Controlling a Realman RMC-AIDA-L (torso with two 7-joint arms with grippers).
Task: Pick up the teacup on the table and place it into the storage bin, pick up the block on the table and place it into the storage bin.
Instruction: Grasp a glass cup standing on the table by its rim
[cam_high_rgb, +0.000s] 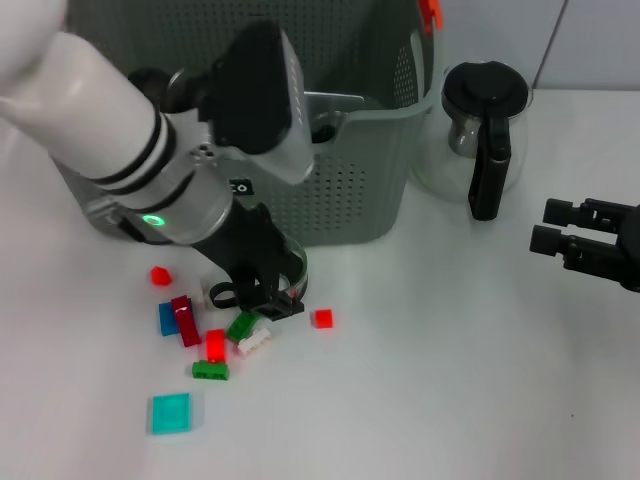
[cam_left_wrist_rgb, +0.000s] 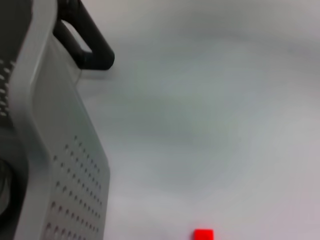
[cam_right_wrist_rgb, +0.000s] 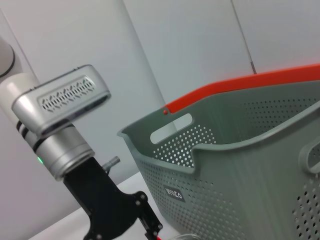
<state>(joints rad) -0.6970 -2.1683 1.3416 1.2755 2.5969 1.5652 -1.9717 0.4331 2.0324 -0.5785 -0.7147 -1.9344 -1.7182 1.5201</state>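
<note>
Small dark label (cam_right_wrist_rgb: 174, 193) on front wall of storage bin (cam_right_wrist_rgb: 240, 165): white capitals, roughly "NITEO", exact letters hard to tell. Head view: same label mostly hidden behind left arm. No other readable text, numbers or signs.

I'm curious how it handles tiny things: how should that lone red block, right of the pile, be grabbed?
Take the red block by two opposite flat sides, from straight above: it is a low cube lying flat on the table, apart from the other blocks. The left gripper is nearest; the right gripper is parked far right.
</note>
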